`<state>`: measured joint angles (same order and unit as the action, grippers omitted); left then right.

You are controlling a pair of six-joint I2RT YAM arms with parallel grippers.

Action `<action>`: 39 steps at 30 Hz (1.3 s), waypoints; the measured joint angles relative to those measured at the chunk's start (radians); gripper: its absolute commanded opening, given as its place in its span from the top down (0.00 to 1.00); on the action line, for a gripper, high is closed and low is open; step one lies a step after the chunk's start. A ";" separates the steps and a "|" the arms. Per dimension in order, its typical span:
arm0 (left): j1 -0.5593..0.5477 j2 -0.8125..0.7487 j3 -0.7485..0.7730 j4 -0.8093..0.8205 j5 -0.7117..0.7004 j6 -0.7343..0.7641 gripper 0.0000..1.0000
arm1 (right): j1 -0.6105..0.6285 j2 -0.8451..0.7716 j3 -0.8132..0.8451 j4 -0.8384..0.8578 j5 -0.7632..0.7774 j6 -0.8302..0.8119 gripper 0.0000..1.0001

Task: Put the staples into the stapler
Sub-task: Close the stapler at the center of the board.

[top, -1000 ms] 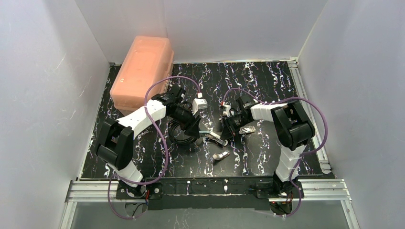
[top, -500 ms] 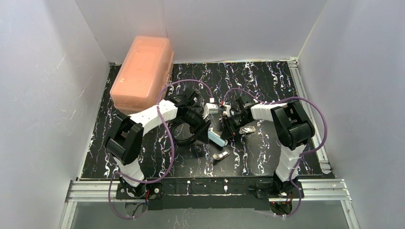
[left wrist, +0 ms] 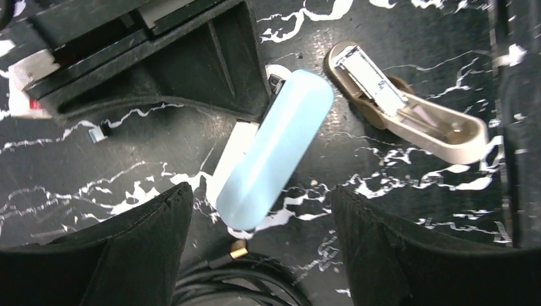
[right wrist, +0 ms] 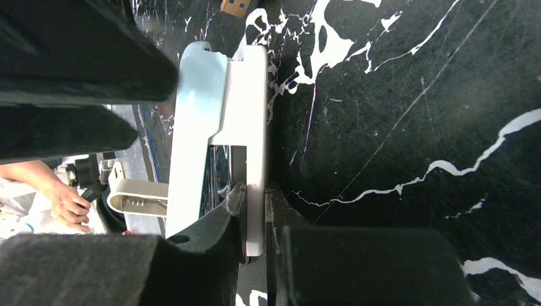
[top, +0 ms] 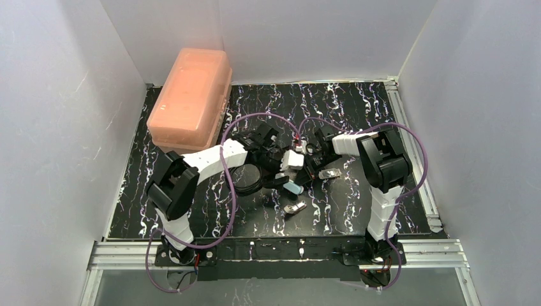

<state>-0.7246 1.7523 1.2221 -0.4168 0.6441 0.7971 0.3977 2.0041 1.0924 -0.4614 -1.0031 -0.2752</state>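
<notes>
2 pincers at stapler [left wrist: 274, 150]: right pincer [right wrist: 256, 204] clamped on its white base, left pincer [left wrist: 261, 191] apart, straddling the blue lid without touching. Staples [left wrist: 373, 73] sit in tan sleeve [left wrist: 440, 127] just beside stapler. Advice: hold base rigid, grip lid sides squarely, hinge up slowly.

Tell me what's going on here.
Two robot arms are working on a light-blue plastic stapler over the black marbled table. The right hand is clamped on its pale base, while the left hand is open with its fingers either side of the blue top, not touching. A silvery staple strip in a tan holder lies beside it, untouched.
</notes>
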 measured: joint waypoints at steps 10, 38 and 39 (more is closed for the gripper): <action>-0.035 0.078 -0.064 0.104 -0.090 0.254 0.29 | -0.006 0.014 0.013 -0.056 -0.017 -0.055 0.85; -0.069 0.083 -0.116 0.236 -0.162 0.309 1.00 | -0.055 -0.051 0.047 -0.092 0.074 -0.066 0.40; -0.070 0.083 -0.116 0.242 -0.166 0.300 1.00 | -0.056 -0.061 0.050 -0.095 0.089 -0.069 0.40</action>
<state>-0.7944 1.8355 1.1061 -0.1745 0.4786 1.0969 0.3412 1.9430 1.1419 -0.5560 -0.9138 -0.3443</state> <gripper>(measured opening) 0.343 0.569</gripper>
